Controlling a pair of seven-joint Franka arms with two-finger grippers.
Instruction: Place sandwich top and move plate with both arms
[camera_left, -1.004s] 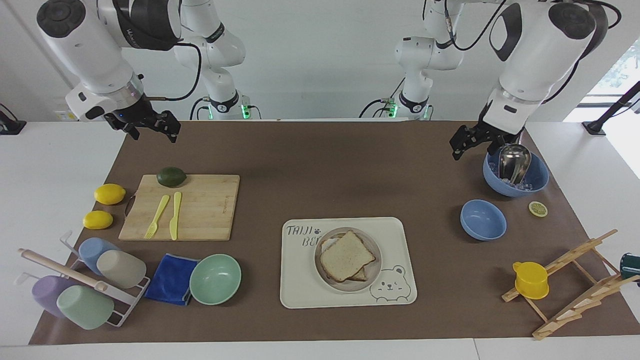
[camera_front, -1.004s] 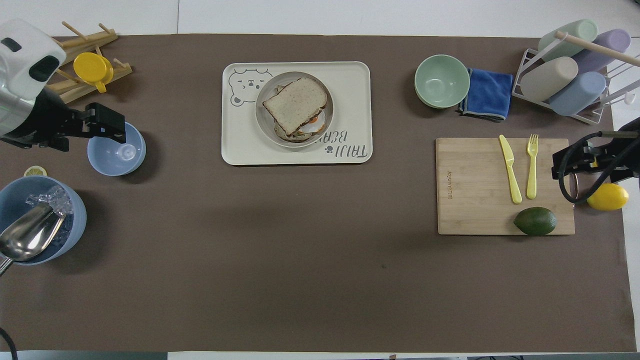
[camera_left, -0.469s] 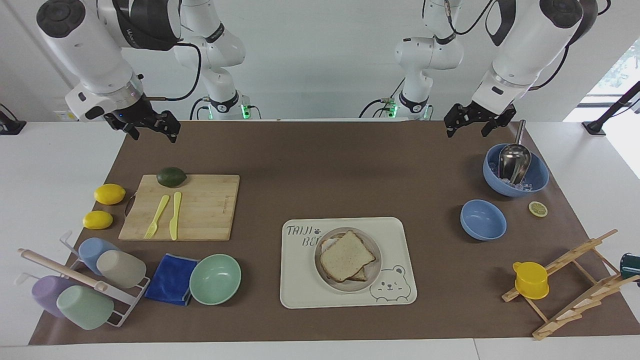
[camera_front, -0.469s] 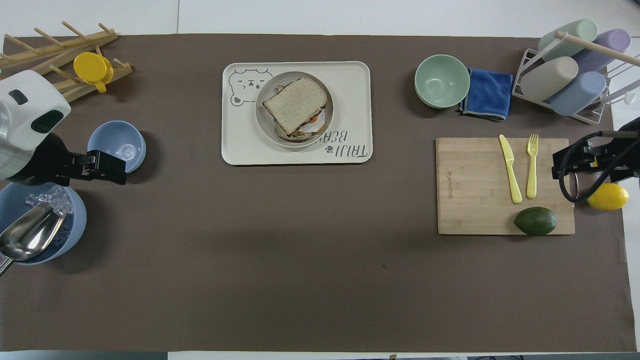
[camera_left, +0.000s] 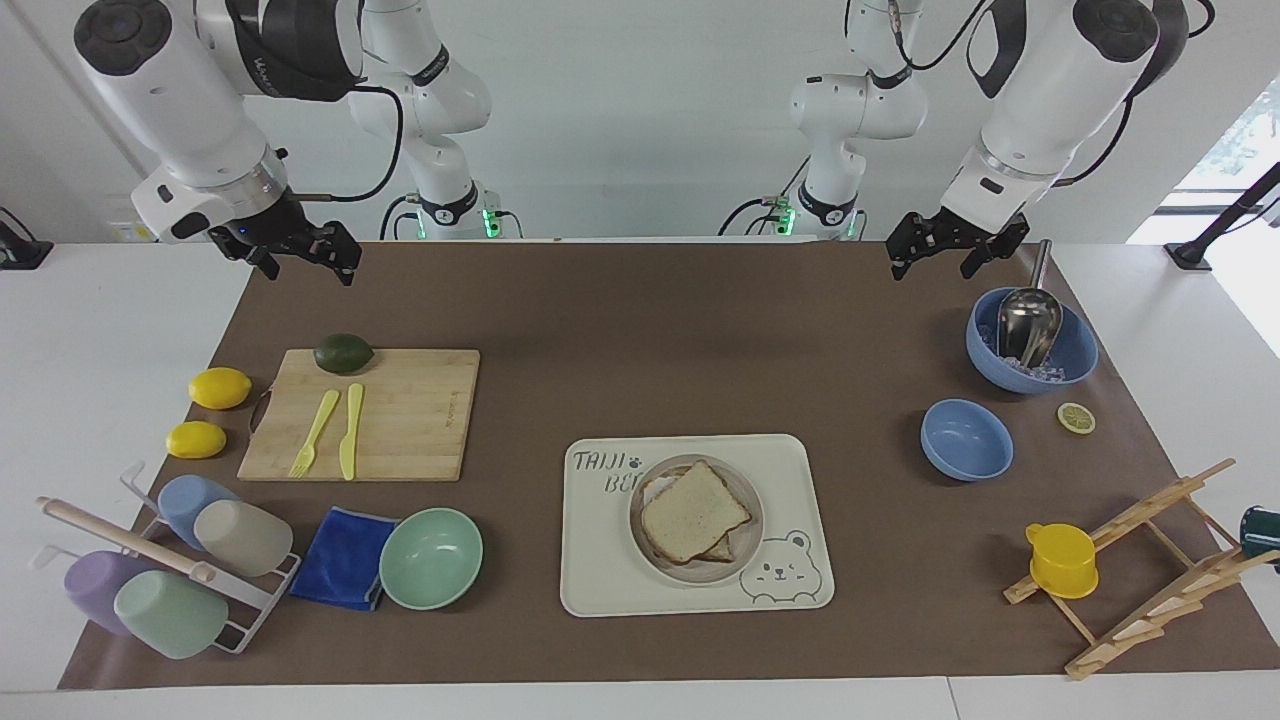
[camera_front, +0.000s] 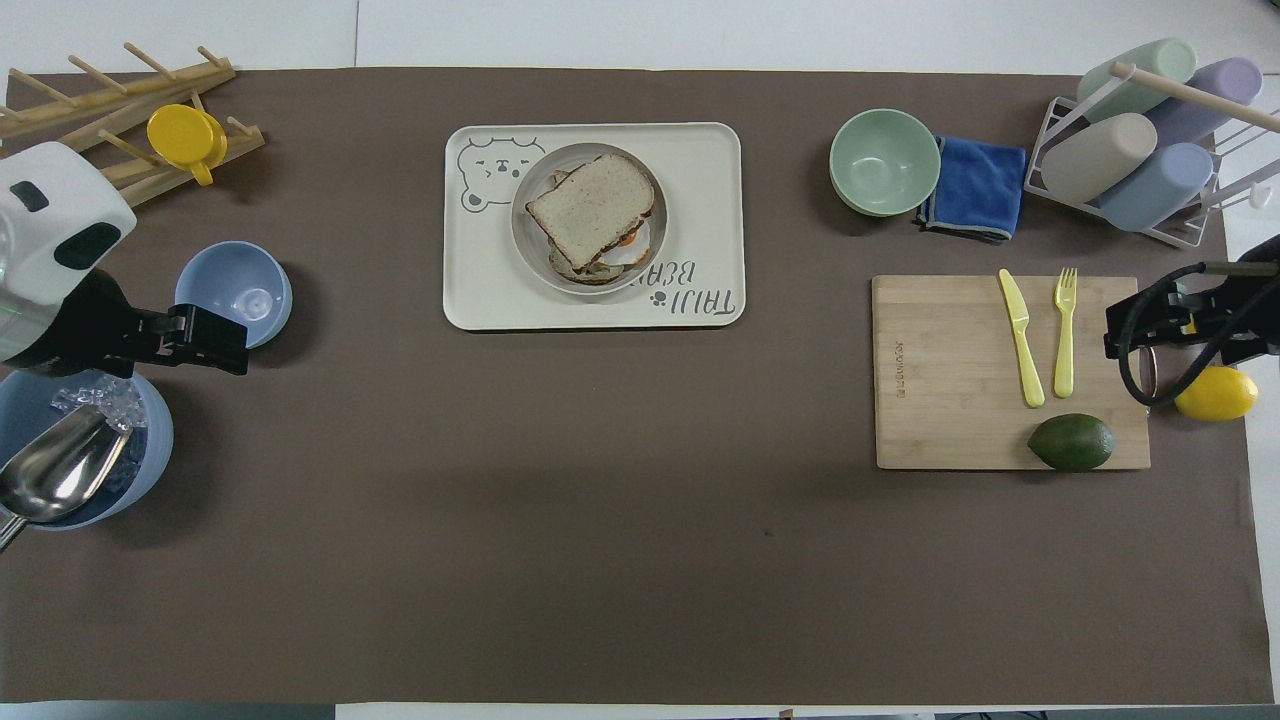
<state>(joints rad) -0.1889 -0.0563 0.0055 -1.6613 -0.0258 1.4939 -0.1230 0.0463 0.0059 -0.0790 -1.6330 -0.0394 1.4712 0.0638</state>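
Facing view: bread slice tops the sandwich on the plate, which sits on the tray; left gripper and right gripper hang spread and empty, well apart from the tray.
Overhead view: bread slice on plate within tray; both grippers clear of the tray.

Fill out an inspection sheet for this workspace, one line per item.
Surface: brown mat over a white table.
Job's things: sandwich top lies on the stack on the plate, which sits on the bear tray.
Clutter: cutting board with knife, fork and avocado; two lemons; mint bowl; blue cloth; cup rack; two blue bowls, one holding ice and a scoop; wooden rack with a yellow cup.
Grippers: left gripper and right gripper both open, empty, raised over the mat's robot-side edge.
Cables: black cables along both arms.
Surroundings: white wall; window at the top right of the facing view, black stands at the sides, more robot arms behind.
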